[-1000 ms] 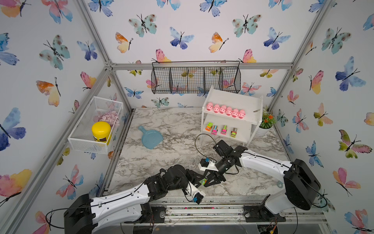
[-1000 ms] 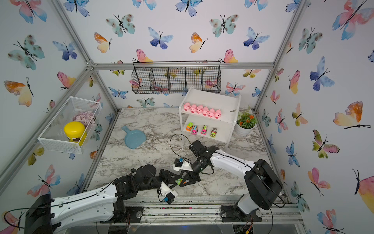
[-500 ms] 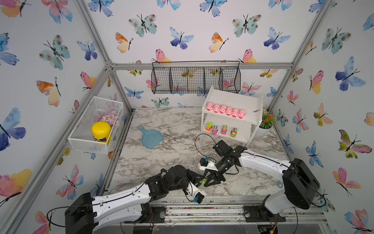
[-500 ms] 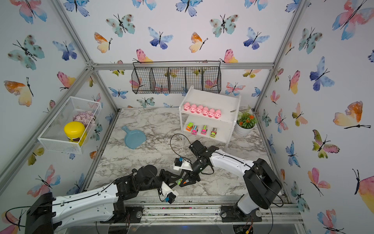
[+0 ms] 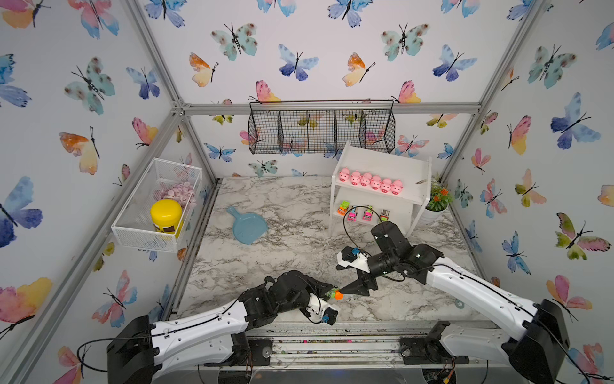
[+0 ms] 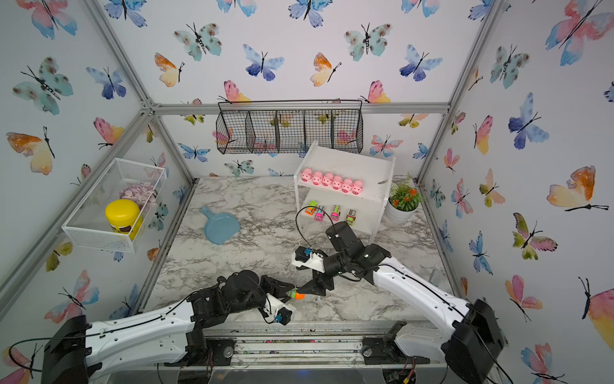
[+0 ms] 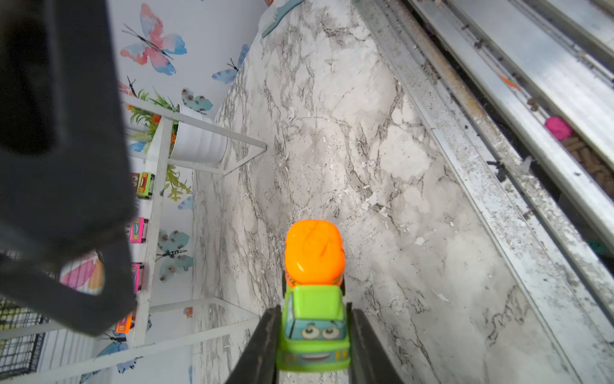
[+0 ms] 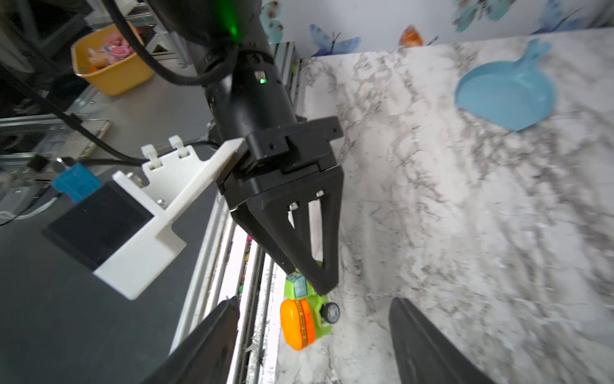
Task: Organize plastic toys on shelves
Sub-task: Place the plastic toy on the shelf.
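arms [image 5: 199,329]: white shells, black joints | cables [image 8: 156,69]: black, looped | fingers [image 8: 265,229]: black, tapered — triangular cut-outs | wrist mounts [image 8: 159,212]: white

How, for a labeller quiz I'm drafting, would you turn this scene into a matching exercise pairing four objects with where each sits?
Objects
1. pink pigs
2. green and orange truck
3. blue dish
4. yellow-lidded jar

Places
A. lying on the marble tabletop
B. inside the white mesh basket
C. lined up on the top shelf board
D. between the fingers of the left gripper

Pairs: 1-C, 2-D, 3-A, 4-B
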### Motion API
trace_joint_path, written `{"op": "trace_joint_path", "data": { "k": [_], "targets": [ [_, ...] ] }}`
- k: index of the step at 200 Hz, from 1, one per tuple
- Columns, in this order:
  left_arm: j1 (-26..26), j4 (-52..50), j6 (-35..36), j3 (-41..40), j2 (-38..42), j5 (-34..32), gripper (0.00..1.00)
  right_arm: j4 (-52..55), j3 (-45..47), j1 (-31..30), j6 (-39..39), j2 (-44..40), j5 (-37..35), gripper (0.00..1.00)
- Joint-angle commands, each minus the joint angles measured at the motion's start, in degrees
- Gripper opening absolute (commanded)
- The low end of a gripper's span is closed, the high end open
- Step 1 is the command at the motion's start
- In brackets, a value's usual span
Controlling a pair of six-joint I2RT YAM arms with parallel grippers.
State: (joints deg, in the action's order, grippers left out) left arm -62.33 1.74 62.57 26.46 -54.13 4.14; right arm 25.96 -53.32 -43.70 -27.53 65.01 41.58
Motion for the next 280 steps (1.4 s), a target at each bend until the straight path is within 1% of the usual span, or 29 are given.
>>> {"op": "trace_joint_path", "data": {
  "k": [1, 3, 8, 21, 36, 49, 61, 74, 91, 104, 117, 134, 155, 170, 192, 207, 226, 235, 245, 250, 270, 280],
  "targets": [
    [1.8, 2.5, -9.7, 2.1, -1.0, -0.6, 0.28, -7.5, 0.4, 0.4, 8.2, -9.6, -13.2, 0.75],
    [2.0, 2.7, -10.3, 2.3, -1.2, -0.3, 0.28, -9.1, 0.6, 0.4, 9.8, -11.1, -15.1, 0.75],
    [2.3, 3.0, -11.9, 3.1, -1.6, 0.2, 0.28, -11.2, 0.9, 0.4, 11.6, -13.2, -17.1, 0.74],
    [2.6, 4.3, -16.3, 5.2, -3.3, 1.5, 0.28, -18.6, 1.0, 0.4, 17.8, -19.6, -24.8, 0.72],
    [2.9, 7.3, -24.2, 8.1, -5.8, 3.0, 0.28, -25.2, -1.6, 0.4, 23.6, -23.4, -32.1, 0.66],
    [2.9, 10.3, -31.7, 11.1, -8.8, 4.5, 0.29, -25.2, -7.1, 0.4, 27.0, -22.4, -37.0, 0.65],
    [2.9, 13.6, -38.6, 13.9, -12.1, 5.0, 0.28, -23.5, -12.0, 0.4, 28.3, -19.9, -41.2, 0.66],
    [2.9, 17.0, -45.5, 17.0, -16.0, 4.8, 0.28, -20.3, -17.1, 0.4, 30.7, -16.9, -48.5, 0.66],
    [2.5, 21.2, -52.1, 21.0, -21.5, 2.9, 0.28, -18.8, -21.3, 0.4, 34.1, -13.8, -57.8, 0.67],
    [1.9, 23.6, -56.1, 24.3, -25.3, 0.2, 0.29, -18.9, -23.5, 0.4, 35.7, -12.1, -61.0, 0.67],
    [1.2, 24.9, -60.0, 27.9, -29.5, -3.2, 0.29, -18.9, -25.6, 0.4, 36.4, -10.5, -62.6, 0.67],
    [-0.1, 25.2, -62.6, 33.0, -34.9, -8.9, 0.29, -18.6, -28.0, 0.4, 35.8, -9.0, -64.1, 0.67],
    [-1.9, 25.3, -65.4, 39.3, -41.3, -16.6, 0.3, -19.3, -28.4, 0.4, 34.6, -9.5, -65.6, 0.67],
    [-3.0, 24.0, -67.3, 43.5, -45.7, -20.8, 0.29, -19.6, -28.0, 0.4, 34.0, -10.5, -66.3, 0.67],
    [-4.2, 24.1, -68.2, 48.5, -50.6, -24.1, 0.3, -19.0, -27.8, 0.4, 33.5, -11.8, -66.7, 0.67],
    [-4.7, 25.7, -69.0, 50.9, -53.8, -27.7, 0.3, -18.8, -27.6, 0.4, 33.2, -12.7, -66.9, 0.67],
    [-4.8, 25.5, -70.6, 54.0, -57.0, -30.1, 0.3, -18.5, -27.8, 0.4, 32.7, -13.7, -67.1, 0.67],
    [-4.8, 24.3, -72.3, 56.0, -58.8, -32.4, 0.3, -18.2, -28.0, 0.4, 32.4, -13.9, -66.9, 0.67],
    [-4.8, 22.8, -73.0, 58.4, -59.9, -33.0, 0.3, -17.9, -28.2, 0.4, 32.3, -14.1, -66.8, 0.67],
    [-4.8, 22.8, -73.0, 59.1, -61.9, -33.3, 0.31, -17.8, -28.3, 0.4, 32.1, -14.1, -66.6, 0.67],
    [-4.8, 22.8, -73.2, 62.2, -64.8, -34.3, 0.32, -17.5, -28.6, 0.4, 31.6, -14.0, -66.0, 0.67],
    [-4.7, 21.6, -73.7, 64.3, -66.3, -36.1, 0.32, -17.6, -28.6, 0.4, 31.5, -13.9, -65.7, 0.67]
  ]
}}
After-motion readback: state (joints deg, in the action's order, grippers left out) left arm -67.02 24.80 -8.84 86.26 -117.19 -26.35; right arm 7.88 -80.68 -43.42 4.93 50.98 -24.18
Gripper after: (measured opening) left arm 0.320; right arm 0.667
